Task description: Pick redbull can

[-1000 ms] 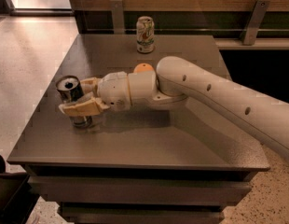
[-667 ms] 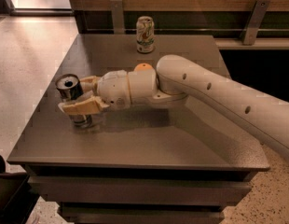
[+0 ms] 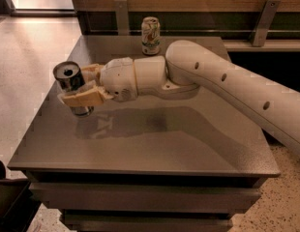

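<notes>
Camera view, the only one, so here goes: the gripper (image 3: 75, 85) sits over the left side of the table (image 3: 164, 144), clamped on the redbull can (image 3: 68, 77). One tan finger crosses the front of the can's body and the other shows behind it, so the jaws are closed around the middle of the can, not beside it. Grabbing it mid-body makes sense to me, since a slim can would slip out of a grip near the rim.

The can is about upright, with its shiny top facing up. Its base looks just off the tabletop, but honestly I can't tell for sure whether it's clear. The arm (image 3: 227, 81) reaches in low from the right, which is probably why the grip is sideways.

The other pale can (image 3: 150, 36) stands upright at the back edge, well apart, so it isn't in the way. I'd say the pick is basically done apart from a clean lift.
</notes>
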`<state>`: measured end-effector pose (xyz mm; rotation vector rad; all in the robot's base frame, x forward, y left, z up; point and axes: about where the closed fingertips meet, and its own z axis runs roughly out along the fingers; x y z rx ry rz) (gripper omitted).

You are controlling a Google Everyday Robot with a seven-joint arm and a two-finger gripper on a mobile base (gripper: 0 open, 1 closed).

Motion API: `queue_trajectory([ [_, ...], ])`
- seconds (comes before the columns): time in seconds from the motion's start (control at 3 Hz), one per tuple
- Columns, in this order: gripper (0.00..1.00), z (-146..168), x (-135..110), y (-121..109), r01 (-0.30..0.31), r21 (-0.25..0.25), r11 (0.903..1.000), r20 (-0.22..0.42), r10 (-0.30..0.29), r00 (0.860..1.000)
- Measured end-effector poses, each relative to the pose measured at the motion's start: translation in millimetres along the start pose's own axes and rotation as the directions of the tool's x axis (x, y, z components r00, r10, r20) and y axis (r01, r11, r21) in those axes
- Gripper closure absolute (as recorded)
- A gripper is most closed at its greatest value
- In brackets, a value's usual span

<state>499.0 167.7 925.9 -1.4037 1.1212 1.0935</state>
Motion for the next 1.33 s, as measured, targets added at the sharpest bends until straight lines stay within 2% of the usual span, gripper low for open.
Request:
queue_trajectory([
  [1.0, 1.0, -20, -60, 3, 0.11, 0.029, 0.9935, -0.064, -0.108, 0.992],
  [1.33, 1.0, -25, -79, 7, 0.13, 0.048, 0.9903, -0.078, -0.127, 0.989],
])
